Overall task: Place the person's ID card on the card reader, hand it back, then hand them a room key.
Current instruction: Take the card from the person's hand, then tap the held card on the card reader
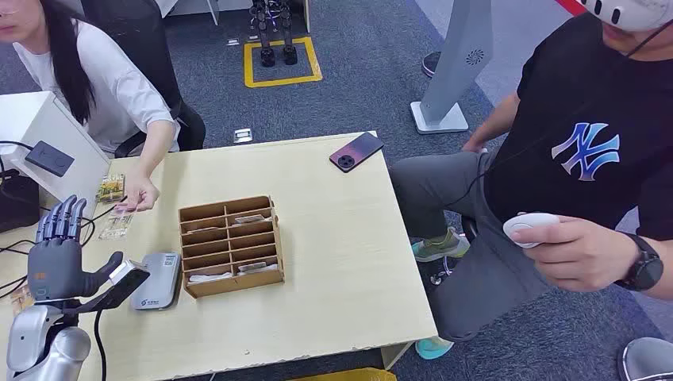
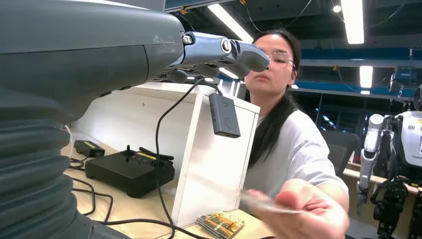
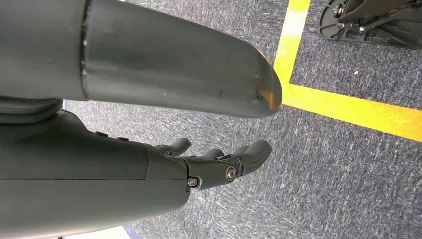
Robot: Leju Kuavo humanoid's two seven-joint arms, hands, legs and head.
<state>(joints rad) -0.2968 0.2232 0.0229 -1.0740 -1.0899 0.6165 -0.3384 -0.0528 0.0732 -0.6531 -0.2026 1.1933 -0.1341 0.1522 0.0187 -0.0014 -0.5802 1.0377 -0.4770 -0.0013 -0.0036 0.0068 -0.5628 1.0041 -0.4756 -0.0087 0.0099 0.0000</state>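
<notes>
since the robot looks down over the table, these lines run from its own body outward.

left hand: the left hand [image 1: 59, 258] is raised at the near left table edge, holding nothing, fingers upright and apart, thumb out toward the card reader; it looks posed to receive a card.

right hand: the right hand [image 3: 219, 162] hangs over grey carpet by a yellow floor line, fingers loosely curved with nothing in them; whether it counts as closed i cannot tell. it seems parked out of the way.

card reader: the card reader [image 1: 156, 280] lies flat on the table [image 1: 333, 238], just beside the left thumb, nothing on it, so the reading step is not yet done.

key box: the wooden slotted box [image 1: 230, 246] stands just right of the reader, cards lying in several slots; probably room keys, kept within reach.

id card: the person's hand [image 1: 139, 196], beyond the left hand, pinches a thin card [image 2: 266, 204], likely the id card, extended toward the robot, apart from its fingers.

loose cards: a small stack of cards [image 1: 110, 188] lies near that wrist.

far edge: a phone [image 1: 356, 152] lies at the far table edge.

beside table: a seated person in black holds a white controller [image 1: 530, 228].
</notes>
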